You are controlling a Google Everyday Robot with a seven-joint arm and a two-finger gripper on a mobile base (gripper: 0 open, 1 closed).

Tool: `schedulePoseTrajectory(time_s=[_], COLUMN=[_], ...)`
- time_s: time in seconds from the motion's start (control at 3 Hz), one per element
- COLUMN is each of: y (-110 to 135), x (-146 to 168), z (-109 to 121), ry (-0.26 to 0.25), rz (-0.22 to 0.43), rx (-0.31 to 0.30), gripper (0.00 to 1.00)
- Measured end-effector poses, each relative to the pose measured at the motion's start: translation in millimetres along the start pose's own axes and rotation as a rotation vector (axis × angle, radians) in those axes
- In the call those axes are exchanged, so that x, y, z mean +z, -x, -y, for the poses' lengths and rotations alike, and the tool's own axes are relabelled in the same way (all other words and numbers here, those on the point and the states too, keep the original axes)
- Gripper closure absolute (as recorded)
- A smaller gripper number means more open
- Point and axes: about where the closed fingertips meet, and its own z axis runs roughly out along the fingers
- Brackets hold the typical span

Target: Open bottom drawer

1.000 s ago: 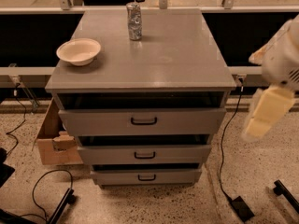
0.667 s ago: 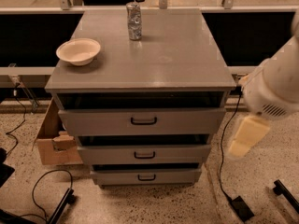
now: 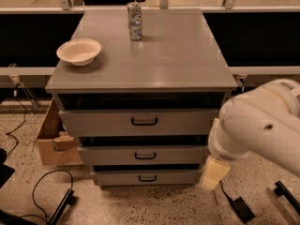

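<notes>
The grey cabinet (image 3: 140, 55) stands in the middle of the camera view with three drawers. The bottom drawer (image 3: 146, 177) is the narrowest front, lowest of the three, with a small black loop handle (image 3: 147, 178); its front is nearly flush. My gripper (image 3: 214, 173) shows as a cream-coloured tip below the white arm (image 3: 258, 121), right beside the bottom drawer's right end, to the right of the handle. The arm covers the right ends of the upper two drawers.
A white bowl (image 3: 79, 51) and a silver can (image 3: 135, 21) stand on the cabinet top. A cardboard box (image 3: 51, 137) sits on the floor at the left. Black cables (image 3: 42, 191) lie at the lower left, and a black cable and plug (image 3: 241, 209) at the lower right.
My arm has swung left and down, closer to the cabinet. The gripper has dropped from beside the top drawer to beside the bottom drawer. The drawers have not moved.
</notes>
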Motion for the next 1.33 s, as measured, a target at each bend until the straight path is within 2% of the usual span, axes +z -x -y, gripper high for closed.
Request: schedulePoseTrajectory(time_s=[0.33, 0.67, 1.0, 1.33], y=[5.4, 4.0, 2.3, -8.8], x=[31.5, 34.0, 52.3, 102.1], z=[-19.1, -21.2, -28.5, -45.7], ry=[-0.001, -0.003, -0.003, 0.018], rz=[-0.009, -0.011, -0.043, -0.096], rx=[-0.026, -0.025, -0.035, -0.054], gripper=[0.0, 0.0, 0.0, 0.0])
